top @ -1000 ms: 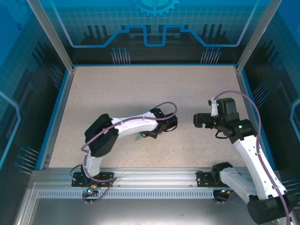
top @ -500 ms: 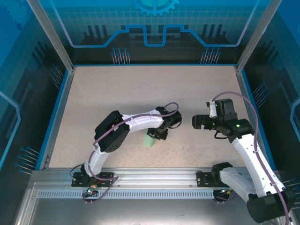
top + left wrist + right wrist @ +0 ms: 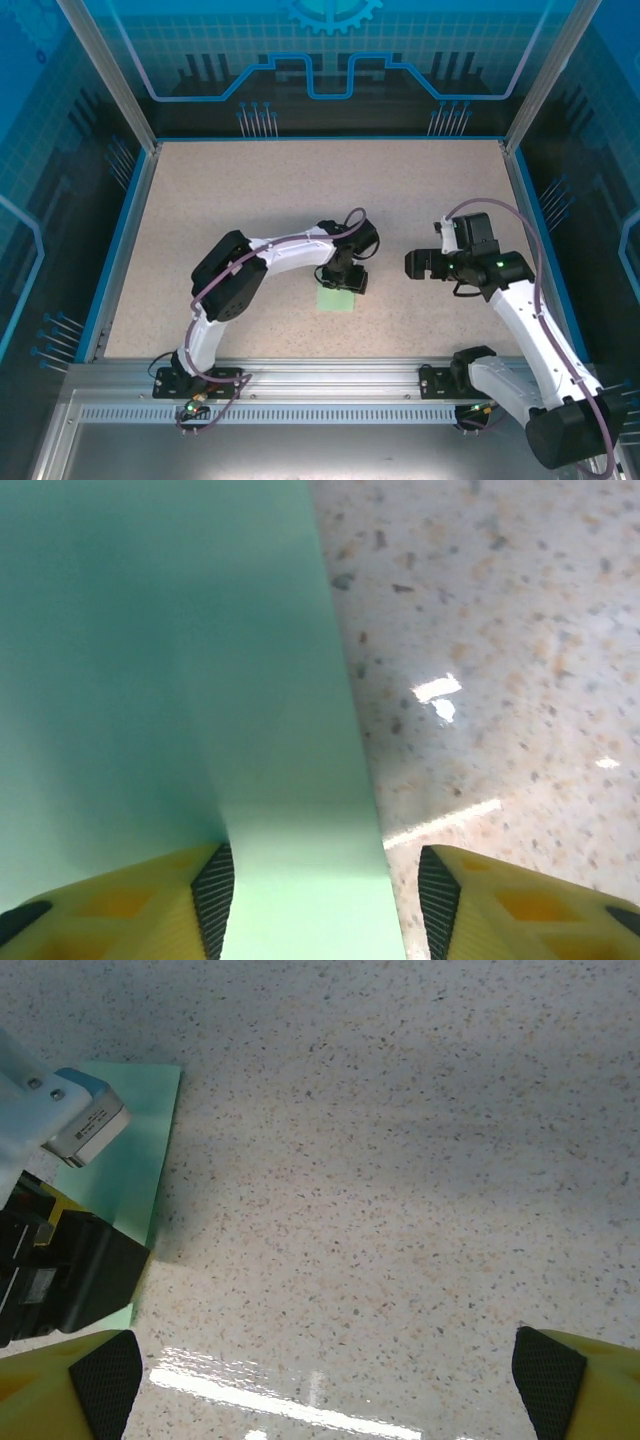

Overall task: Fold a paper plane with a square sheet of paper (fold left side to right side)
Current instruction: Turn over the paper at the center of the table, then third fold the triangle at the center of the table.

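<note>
Mint-green paper [image 3: 337,298] lies flat on the speckled counter [image 3: 250,190], just under my left hand [image 3: 322,900], which stands partly spread, gripping nothing. My right hand [image 3: 320,1385] hangs spread wide over the counter nearby, empty.

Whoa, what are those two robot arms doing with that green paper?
They're working on a paper plane. The left gripper is low over the green sheet of paper, which lies flat on the table. Its jaws are apart, so it isn't pinching the paper. The right gripper hangs open above bare table off to the right. The sheet doesn't look like a plane yet.
</note>
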`<action>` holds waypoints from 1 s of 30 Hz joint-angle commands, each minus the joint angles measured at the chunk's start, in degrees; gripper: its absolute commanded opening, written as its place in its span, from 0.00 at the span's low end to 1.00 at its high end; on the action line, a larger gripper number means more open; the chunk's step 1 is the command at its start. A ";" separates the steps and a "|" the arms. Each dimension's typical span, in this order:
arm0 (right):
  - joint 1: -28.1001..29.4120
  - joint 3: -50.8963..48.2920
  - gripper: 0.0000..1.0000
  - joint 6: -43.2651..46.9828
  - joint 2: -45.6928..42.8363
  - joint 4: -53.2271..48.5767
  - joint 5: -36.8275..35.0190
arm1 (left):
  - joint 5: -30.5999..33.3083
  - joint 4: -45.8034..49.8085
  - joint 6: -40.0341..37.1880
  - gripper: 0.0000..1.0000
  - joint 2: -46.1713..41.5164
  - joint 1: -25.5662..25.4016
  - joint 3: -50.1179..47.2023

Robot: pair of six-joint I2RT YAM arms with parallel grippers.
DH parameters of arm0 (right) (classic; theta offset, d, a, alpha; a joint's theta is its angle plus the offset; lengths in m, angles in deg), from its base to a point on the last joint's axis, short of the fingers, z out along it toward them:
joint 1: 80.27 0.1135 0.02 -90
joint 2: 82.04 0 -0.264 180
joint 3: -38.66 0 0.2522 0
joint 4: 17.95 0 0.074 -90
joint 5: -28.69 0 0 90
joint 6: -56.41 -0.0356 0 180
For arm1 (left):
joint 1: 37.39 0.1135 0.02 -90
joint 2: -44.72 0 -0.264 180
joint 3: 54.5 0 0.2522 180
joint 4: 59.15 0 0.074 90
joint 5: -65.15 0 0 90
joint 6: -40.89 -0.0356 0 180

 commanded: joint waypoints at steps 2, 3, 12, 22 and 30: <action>-1.01 -1.60 0.99 -1.35 2.29 3.72 7.23 | -7.33 -7.15 0.32 0.66 -9.29 2.22 -5.59; -0.81 -2.22 0.99 -2.04 3.23 5.36 9.38 | -7.99 -8.22 0.59 0.67 -11.34 3.10 -7.37; 8.95 -2.14 0.67 -7.97 20.75 21.01 18.45 | -10.86 -16.15 3.28 0.71 -24.31 13.10 -24.83; 17.47 13.97 0.56 -7.99 44.89 26.73 12.55 | -16.23 -26.34 7.30 0.71 -23.44 16.26 -33.24; 18.06 20.73 0.55 -5.97 53.52 24.37 9.65 | -16.60 -26.76 7.30 0.73 -21.87 16.26 -33.26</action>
